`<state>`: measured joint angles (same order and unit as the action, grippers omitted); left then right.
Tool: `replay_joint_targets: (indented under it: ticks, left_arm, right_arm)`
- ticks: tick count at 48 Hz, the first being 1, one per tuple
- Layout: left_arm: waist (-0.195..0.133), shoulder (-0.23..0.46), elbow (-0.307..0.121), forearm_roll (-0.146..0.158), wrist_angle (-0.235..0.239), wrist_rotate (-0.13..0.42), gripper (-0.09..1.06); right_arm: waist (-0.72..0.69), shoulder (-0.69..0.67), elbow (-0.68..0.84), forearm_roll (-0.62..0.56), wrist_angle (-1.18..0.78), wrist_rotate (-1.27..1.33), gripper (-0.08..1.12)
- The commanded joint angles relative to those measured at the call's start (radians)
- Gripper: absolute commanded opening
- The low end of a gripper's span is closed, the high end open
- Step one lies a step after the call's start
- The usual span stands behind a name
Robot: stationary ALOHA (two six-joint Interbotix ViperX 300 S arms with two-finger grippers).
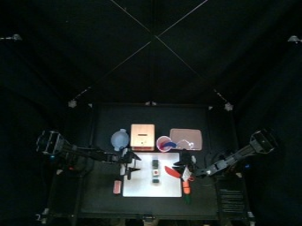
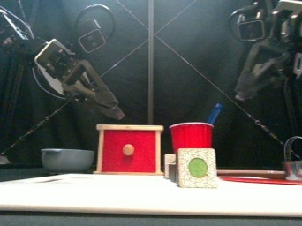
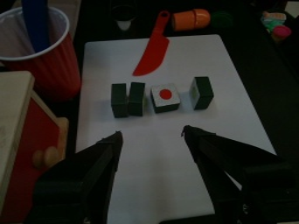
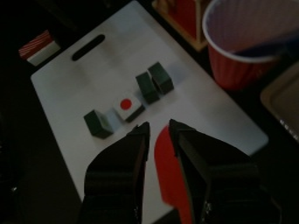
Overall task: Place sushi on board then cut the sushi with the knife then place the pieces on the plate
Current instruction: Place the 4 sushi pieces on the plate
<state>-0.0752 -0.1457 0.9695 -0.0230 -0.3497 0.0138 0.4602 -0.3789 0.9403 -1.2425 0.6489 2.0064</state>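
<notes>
Sushi roll sits around the middle of the white cutting board and looks split up: a pair of blocks, one piece tipped over showing a red centre, one more standing apart. So I'd say placing is done, cutting mostly done, plating not started, with no piece on the pink tray just behind the board as far as I can tell. Right gripper is part open and empty above the red knife on the board, left gripper hangs over it spread wide, holding nothing. The gaps between pieces show best in the wrist views, the front view gives just one piece face-on, and only the top view has the tray
</notes>
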Motion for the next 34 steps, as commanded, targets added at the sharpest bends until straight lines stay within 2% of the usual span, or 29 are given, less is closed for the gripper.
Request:
replay_joint_targets:
  ticks: [1,10,14,25,34]
  left_arm:
    - [0.006,-0.014,0.006,-0.012,-0.015,0.0,0.92]
    - [0.025,-0.008,0.025,-0.021,-0.032,0.002,0.92]
    - [0.032,-0.008,0.028,-0.02,-0.034,0.005,0.92]
    - [0.044,-0.005,0.028,-0.017,-0.034,0.006,0.92]
    - [0.044,0.002,0.032,-0.015,-0.034,0.006,0.92]
  right_arm:
    - [-0.077,0.067,-0.055,-0.066,-0.064,-0.049,0.69]
    - [-0.193,0.158,-0.14,-0.054,-0.156,-0.21,0.84]
    - [-0.242,0.184,-0.17,-0.032,-0.201,-0.29,0.87]
    - [-0.364,0.261,-0.236,0.107,-0.342,-0.517,0.85]
    - [-0.423,0.305,-0.255,0.233,-0.382,-0.678,0.78]
